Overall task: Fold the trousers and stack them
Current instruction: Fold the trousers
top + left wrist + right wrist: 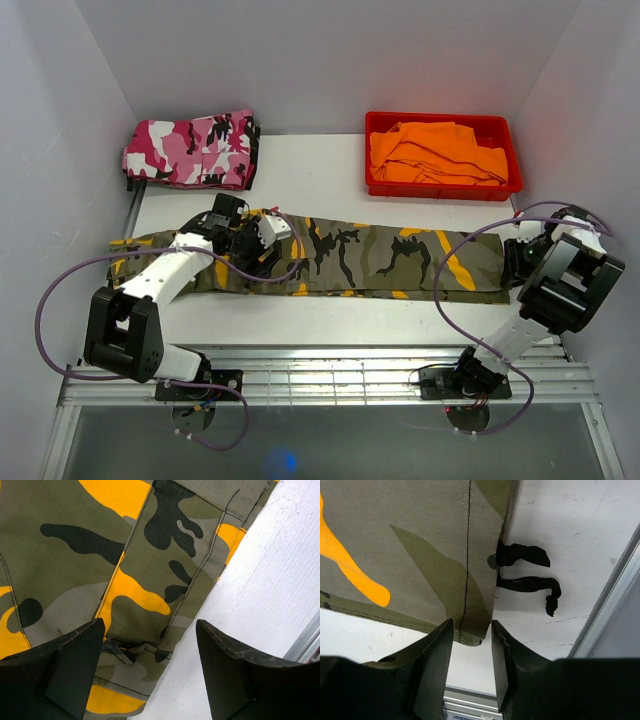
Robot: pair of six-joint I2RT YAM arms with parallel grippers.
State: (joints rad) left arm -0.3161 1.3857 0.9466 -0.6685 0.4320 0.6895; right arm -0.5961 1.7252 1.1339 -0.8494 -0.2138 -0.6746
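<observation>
The trousers (pixel 380 255), in olive, orange-yellow and black camouflage, lie stretched flat across the table from left to right. My left gripper (pixel 268 238) hovers over their left part. Seen from the left wrist, it (pixel 150 625) stands wide open above the cloth's edge (pixel 150 555) and holds nothing. My right gripper (pixel 512 258) is at the trousers' right end. From the right wrist, its jaws (pixel 471 625) stand a little apart astride a corner of the cloth (pixel 420 555) without pinching it. A black drawstring (pixel 530 580) sticks out beside that corner.
Folded pink, white and black camouflage trousers (pixel 190 150) lie at the back left. A red bin (pixel 440 118) at the back right holds an orange garment (pixel 435 155). A metal rail (pixel 350 365) runs along the table's near edge. Walls close in both sides.
</observation>
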